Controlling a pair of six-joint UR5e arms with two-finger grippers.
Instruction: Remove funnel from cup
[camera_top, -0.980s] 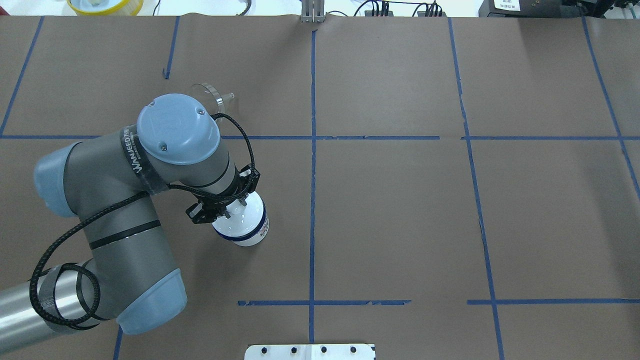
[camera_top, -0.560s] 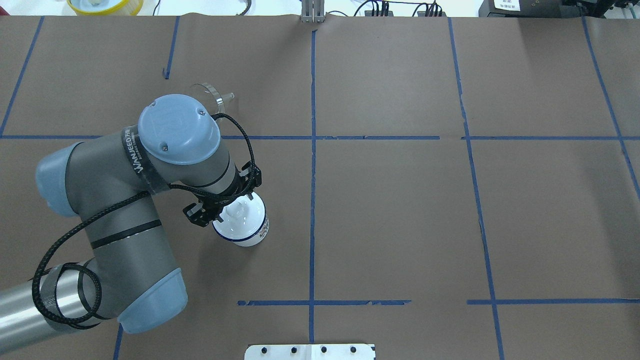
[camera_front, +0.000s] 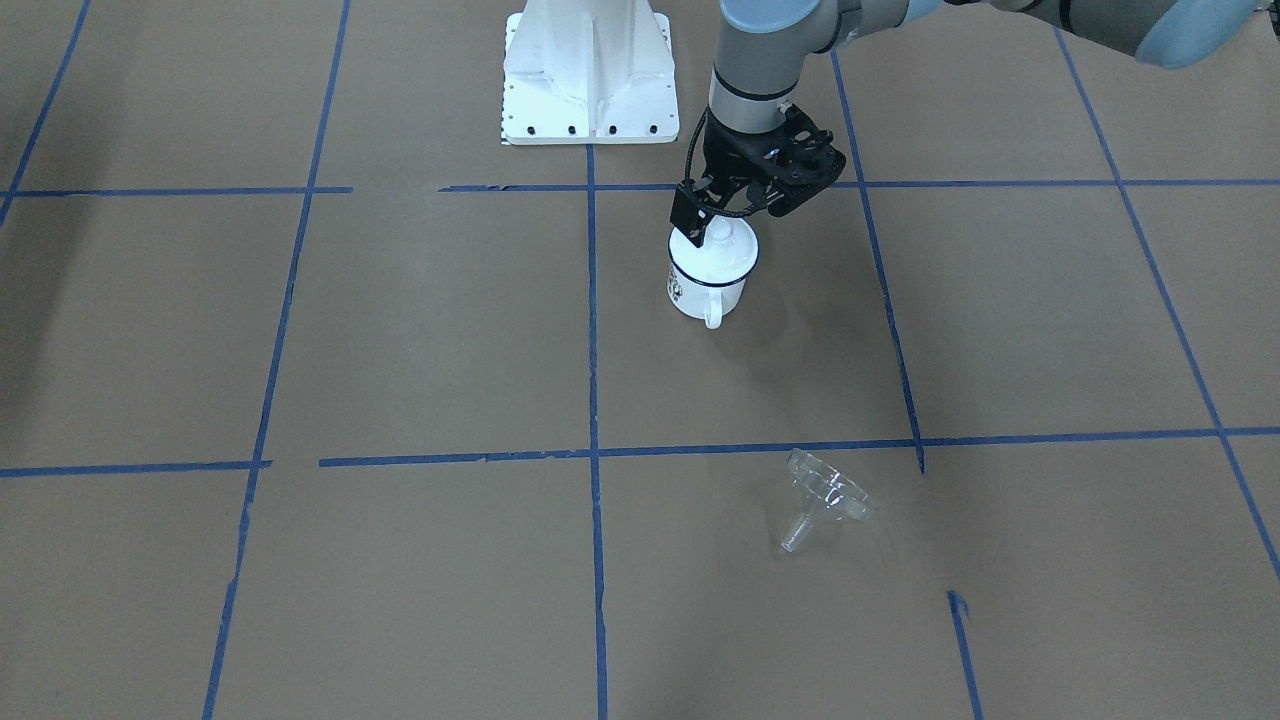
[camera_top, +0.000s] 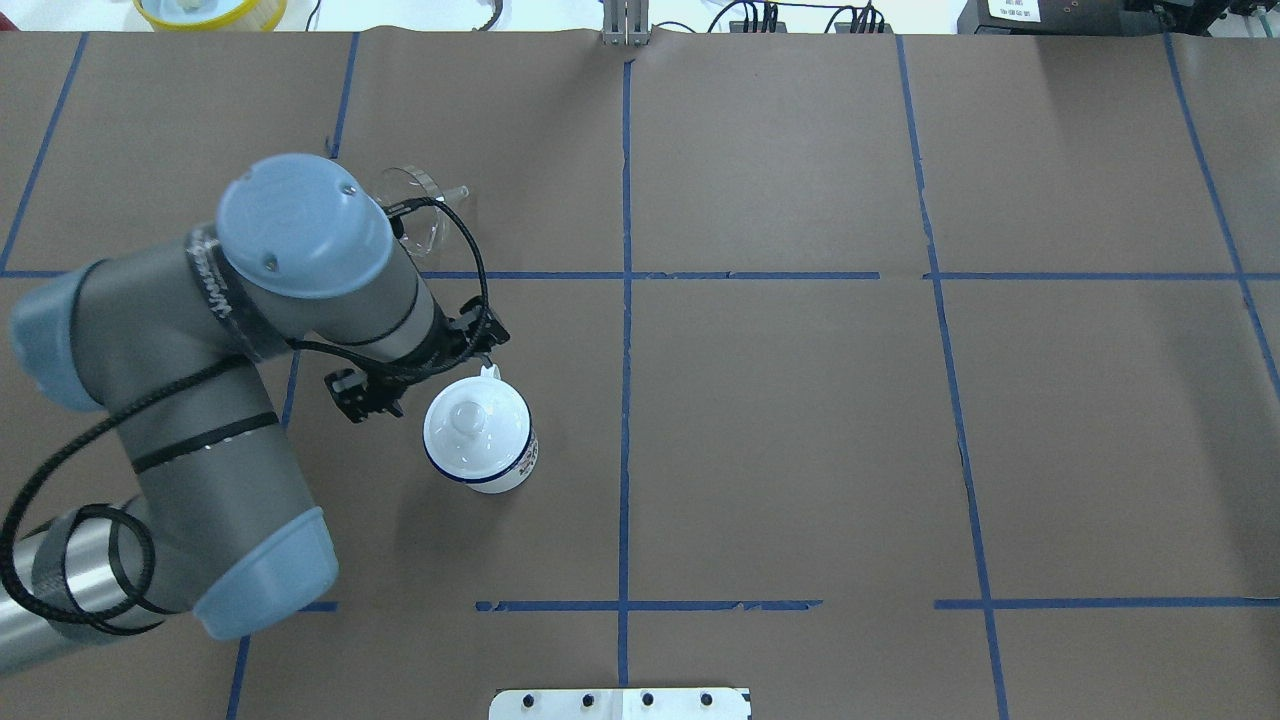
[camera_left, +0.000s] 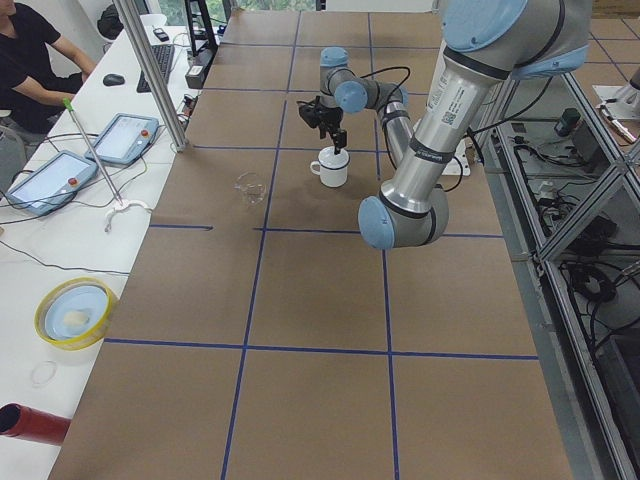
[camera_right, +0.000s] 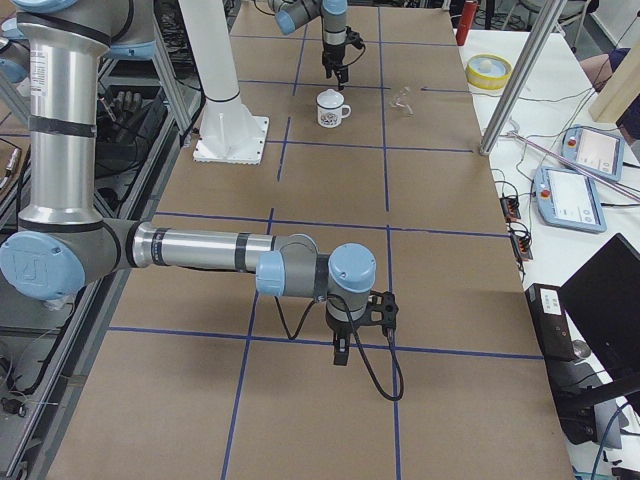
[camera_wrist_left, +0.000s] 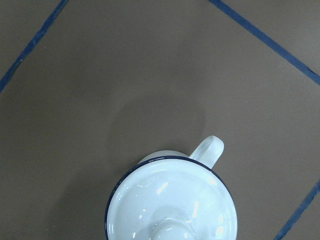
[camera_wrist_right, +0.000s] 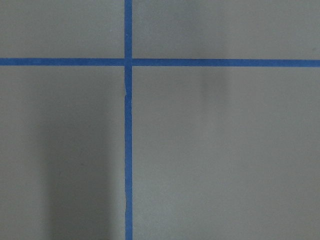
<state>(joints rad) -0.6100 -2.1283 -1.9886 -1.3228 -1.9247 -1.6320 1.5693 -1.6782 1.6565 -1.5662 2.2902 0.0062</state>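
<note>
Item one, nearest my station: right gripper (camera_right: 340, 348), hanging over bare brown table (camera_top: 800, 450) at the robot's right end; it shows only in the right side view, where its jaws are spread. Item two: white base plate (camera_top: 620, 703) at the table's near edge. Item three: left gripper (camera_top: 418, 372). A second ago it sat directly over the cup, its fingers flanking the lid's knob; it has since drawn off to about 10 o'clock of the cup in the overhead view. Its jaws look spread and it carries nothing. Item four: cup (camera_front: 705, 288), white enamel, dark blue rim, upright, handle toward 12 o'clock, small printed mark on its side near 4 o'clock. Item five: round knobbed lid (camera_front: 722, 250), seated on the cup and unmoved by the gripper's departure. Item six, farthest: funnel (camera_front: 828, 493), clear plastic, lying on its side on the table well apart from the cup at roughly 11 o'clock, ribbed cone toward 9 o'clock, short spout toward 3 o'clock, position unchanged. I judge the removal already done and the arm simply clearing away.
</note>
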